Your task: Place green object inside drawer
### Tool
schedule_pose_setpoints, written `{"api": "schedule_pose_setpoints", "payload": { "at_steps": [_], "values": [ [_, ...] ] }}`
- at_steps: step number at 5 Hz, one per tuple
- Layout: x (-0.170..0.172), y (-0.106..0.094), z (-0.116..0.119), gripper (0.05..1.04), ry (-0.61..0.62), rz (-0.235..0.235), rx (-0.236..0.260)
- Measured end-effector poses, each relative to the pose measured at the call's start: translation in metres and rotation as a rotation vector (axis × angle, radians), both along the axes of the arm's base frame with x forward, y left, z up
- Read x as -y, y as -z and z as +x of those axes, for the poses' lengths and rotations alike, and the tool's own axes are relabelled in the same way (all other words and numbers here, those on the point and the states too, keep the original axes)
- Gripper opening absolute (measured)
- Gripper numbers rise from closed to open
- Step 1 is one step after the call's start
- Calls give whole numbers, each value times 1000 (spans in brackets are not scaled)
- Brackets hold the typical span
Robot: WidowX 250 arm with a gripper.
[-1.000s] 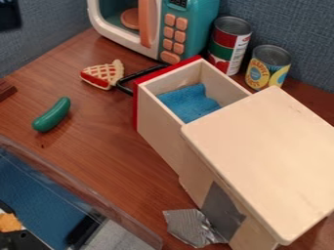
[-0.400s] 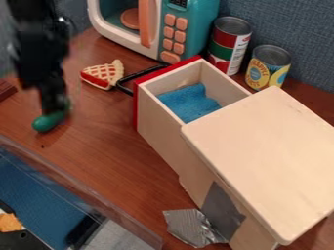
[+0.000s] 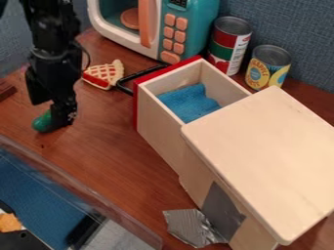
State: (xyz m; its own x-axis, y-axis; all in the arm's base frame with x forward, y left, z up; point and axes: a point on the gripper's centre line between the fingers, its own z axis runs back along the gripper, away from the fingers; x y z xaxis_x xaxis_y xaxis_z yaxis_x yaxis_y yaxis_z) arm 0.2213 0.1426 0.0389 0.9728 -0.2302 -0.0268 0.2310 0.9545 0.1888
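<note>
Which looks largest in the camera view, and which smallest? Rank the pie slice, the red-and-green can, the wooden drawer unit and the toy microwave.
1. Wooden drawer unit
2. Toy microwave, even cut off by the top edge
3. Red-and-green can
4. Pie slice

Gripper over the green object; several things cut off at the edges.
The black two-finger gripper (image 3: 63, 120) hides the far end of the smooth green, elongated object (image 3: 44, 123) at left, and the top edge cuts off the black robot arm (image 3: 53, 31). The pale wooden drawer with a red front (image 3: 155, 119) runs out of sight under the pale wooden box top (image 3: 261, 146), which the right edge crops and which hides the foot of the yellow-labelled can (image 3: 266, 73). Cut off too are the teal-and-white toy microwave (image 3: 199, 27), far, the dark brown block (image 3: 6, 90), left, and the clear plastic bin (image 3: 98, 205), near left.
</note>
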Motion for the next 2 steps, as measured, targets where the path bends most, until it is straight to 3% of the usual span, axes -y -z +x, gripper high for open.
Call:
{"api": "schedule_pose_setpoints", "payload": {
  "at_steps": [1,2],
  "values": [
    [-21,-4,12,999,-84,-29,14],
    [-33,-8,20,999,-156,-91,17]
  ]
}}
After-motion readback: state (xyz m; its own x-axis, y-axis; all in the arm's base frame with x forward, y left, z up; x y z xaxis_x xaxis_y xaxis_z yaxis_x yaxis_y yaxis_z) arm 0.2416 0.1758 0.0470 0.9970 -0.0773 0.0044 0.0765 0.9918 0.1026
